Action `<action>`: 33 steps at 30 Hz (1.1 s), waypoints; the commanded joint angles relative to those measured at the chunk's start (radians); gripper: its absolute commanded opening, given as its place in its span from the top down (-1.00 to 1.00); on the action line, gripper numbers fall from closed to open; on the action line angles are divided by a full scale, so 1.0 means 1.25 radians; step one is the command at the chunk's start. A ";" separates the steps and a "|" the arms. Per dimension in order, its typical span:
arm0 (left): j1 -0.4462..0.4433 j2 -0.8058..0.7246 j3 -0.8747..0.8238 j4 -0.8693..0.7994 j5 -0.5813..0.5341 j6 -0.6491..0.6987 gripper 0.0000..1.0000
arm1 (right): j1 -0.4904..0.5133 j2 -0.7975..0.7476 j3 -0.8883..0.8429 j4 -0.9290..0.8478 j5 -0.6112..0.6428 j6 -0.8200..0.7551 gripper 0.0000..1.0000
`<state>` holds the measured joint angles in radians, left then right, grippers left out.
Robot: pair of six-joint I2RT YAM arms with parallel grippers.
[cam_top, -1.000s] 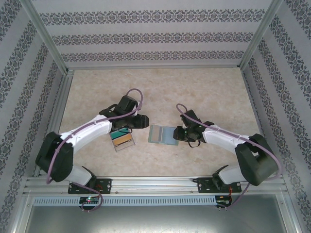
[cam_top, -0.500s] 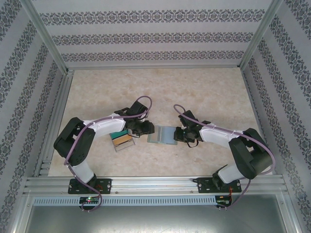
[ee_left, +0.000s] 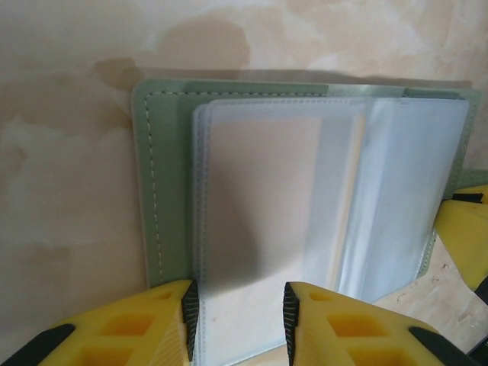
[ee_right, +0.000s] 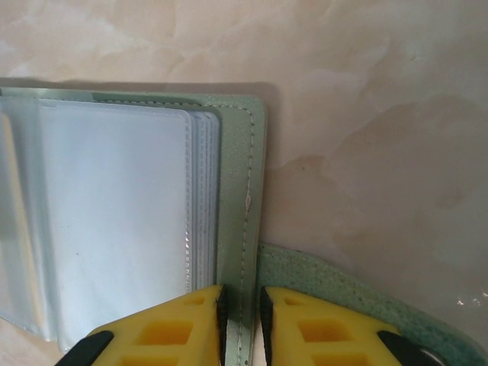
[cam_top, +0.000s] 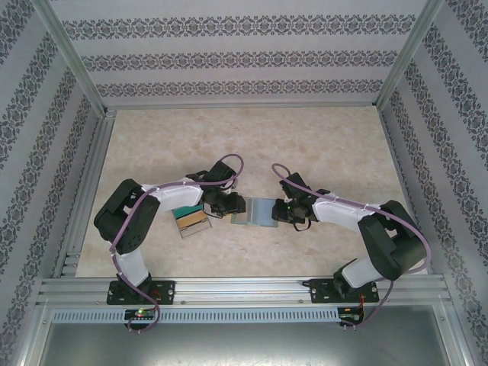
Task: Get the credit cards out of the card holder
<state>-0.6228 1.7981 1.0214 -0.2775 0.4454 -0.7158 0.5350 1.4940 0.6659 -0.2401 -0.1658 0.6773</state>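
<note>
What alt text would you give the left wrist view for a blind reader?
An open green card holder lies on a marbled table, its frosted sleeves facing up. The left gripper frames the top sleeve from below with parted yellow fingers.

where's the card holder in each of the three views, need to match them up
Top external: the card holder lies open near the middle of the tabletop, just right of the clear tray of coloured cards.
Left wrist: card holder at centre and right, green cover leftmost.
Right wrist: card holder in the left half, stitched green edge between the jaws.
Shared landmark: the beige marbled tabletop under it.
</note>
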 commanded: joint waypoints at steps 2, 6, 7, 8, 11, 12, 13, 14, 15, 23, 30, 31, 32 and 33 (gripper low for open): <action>-0.014 0.019 0.025 0.008 0.017 0.003 0.25 | 0.014 0.031 -0.001 0.000 -0.011 0.007 0.53; -0.019 0.023 0.022 0.037 0.044 -0.004 0.17 | 0.016 0.038 0.001 0.003 -0.015 0.009 0.53; -0.019 0.019 0.014 0.058 0.060 -0.011 0.14 | 0.017 0.040 0.001 0.003 -0.016 0.009 0.53; -0.018 0.015 0.008 0.079 0.071 -0.018 0.11 | 0.018 0.042 0.001 0.004 -0.016 0.010 0.53; -0.018 0.005 -0.002 0.120 0.099 -0.029 -0.05 | 0.022 0.047 0.002 0.004 -0.017 0.012 0.53; -0.018 0.004 -0.004 0.126 0.106 -0.028 -0.08 | 0.022 0.047 0.002 0.004 -0.016 0.013 0.53; -0.018 0.002 -0.005 0.133 0.111 -0.030 -0.11 | 0.022 0.048 0.002 0.004 -0.017 0.013 0.53; -0.018 0.000 -0.005 0.132 0.112 -0.030 -0.13 | 0.022 0.049 0.002 0.004 -0.017 0.013 0.53; -0.018 -0.002 -0.003 0.133 0.114 -0.030 -0.17 | 0.023 0.049 0.003 0.004 -0.017 0.013 0.53; -0.021 -0.020 0.002 0.168 0.151 -0.037 -0.30 | 0.025 0.051 0.002 0.004 -0.016 0.015 0.53; -0.046 0.017 0.039 0.214 0.198 -0.061 -0.28 | 0.023 0.025 -0.008 0.002 0.004 0.029 0.48; -0.053 0.027 0.049 0.218 0.200 -0.063 -0.27 | 0.022 0.013 -0.014 0.001 0.012 0.034 0.46; -0.059 0.035 0.059 0.219 0.205 -0.065 -0.27 | 0.019 0.001 -0.020 0.002 0.019 0.038 0.45; -0.065 0.045 0.072 0.217 0.211 -0.065 -0.27 | 0.016 -0.012 -0.027 0.001 0.027 0.044 0.45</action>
<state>-0.6758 1.8214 1.0630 -0.0631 0.6632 -0.7773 0.5415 1.4937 0.6689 -0.2337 -0.1638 0.7055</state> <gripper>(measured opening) 0.635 0.273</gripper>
